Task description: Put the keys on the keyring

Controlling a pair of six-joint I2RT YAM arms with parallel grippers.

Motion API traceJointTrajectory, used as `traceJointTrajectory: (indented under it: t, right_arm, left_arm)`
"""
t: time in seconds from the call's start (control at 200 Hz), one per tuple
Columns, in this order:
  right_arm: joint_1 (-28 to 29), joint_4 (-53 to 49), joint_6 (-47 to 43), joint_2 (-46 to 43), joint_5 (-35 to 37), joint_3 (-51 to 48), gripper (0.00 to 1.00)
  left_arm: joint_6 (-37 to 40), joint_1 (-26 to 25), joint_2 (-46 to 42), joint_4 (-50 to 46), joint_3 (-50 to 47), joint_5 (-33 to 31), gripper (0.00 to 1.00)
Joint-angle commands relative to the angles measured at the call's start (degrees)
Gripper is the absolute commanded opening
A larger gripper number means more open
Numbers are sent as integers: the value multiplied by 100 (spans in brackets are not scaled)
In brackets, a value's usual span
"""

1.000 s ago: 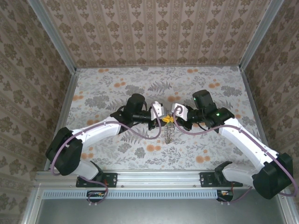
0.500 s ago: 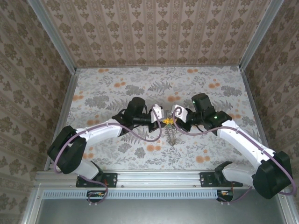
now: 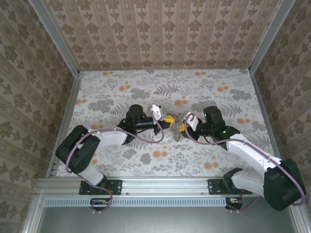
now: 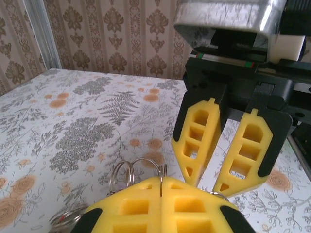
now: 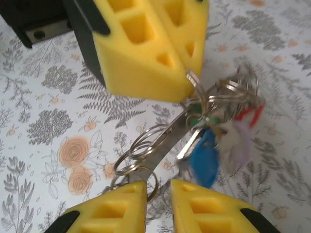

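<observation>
Keyring pinched by the left hand (image 4: 161, 180), with the right hand (image 5: 158, 188) set narrowly apart beneath the bunch.

The left hand's fingers were pressed fully together on the thin wire of the keyring (image 5: 197, 90), which was held up above the counter (image 5: 43, 131). A small gap was left between the right hand's fingers, and nothing was seen clamped in it, though a wire loop lay just beside one finger. The keys (image 5: 204, 158), with blue, red and green heads, were hung in a blurred cluster under the ring. The threading step was judged to be in hand. A fresh, careful pinch on one key was thought to be called for next.
</observation>
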Motion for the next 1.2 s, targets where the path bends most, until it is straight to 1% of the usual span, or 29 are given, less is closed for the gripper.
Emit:
traceJointTrajectory:
  t: [0.0, 0.09, 0.17, 0.255, 0.415, 0.53, 0.62, 0.755, 0.88, 0.945, 1.06, 1.195]
  right_arm:
    - [-33, 356, 182, -435, 409, -24, 22]
    - [-44, 72, -182, -666, 608, 89, 23]
    - [-47, -351, -467, -708, 646, 340, 23]
    - [-47, -555, -695, -650, 562, 548, 23]
    - [-52, -613, -847, -312, -109, 823, 19]
    - [-46, -498, -824, -71, -320, 848, 15]
    - [-48, -331, -767, 55, -436, 832, 15]
    - [-48, -153, -803, 162, -426, 813, 20]
    - [-53, -154, -891, 300, -487, 878, 19]
    - [-48, -211, -934, 374, -538, 926, 16]
    - [-49, -255, -1015, 473, -513, 936, 15]
    - [-57, -148, -1028, 508, -428, 874, 19]
  left_arm:
    - [-230, 7, 18, 654, 1, 193, 0]
    - [-193, 11, 8, 587, -2, 187, 0]
    - [-156, 1, -24, 490, 2, 190, 0]
    - [-112, 4, -46, 384, 37, 224, 0]
    - [-89, -3, -93, 294, 103, 293, 0]
    - [-76, -17, -126, 226, 140, 309, 0]
    - [-76, -21, -142, 217, 138, 315, 0]
    - [-77, -32, -167, 185, 123, 343, 0]
    - [-80, -35, -164, 155, 147, 370, 0]
    - [-76, -36, -169, 125, 165, 393, 0]
    - [-60, -45, -177, 111, 189, 403, 0]
    - [-76, -47, -185, 111, 209, 469, 0]
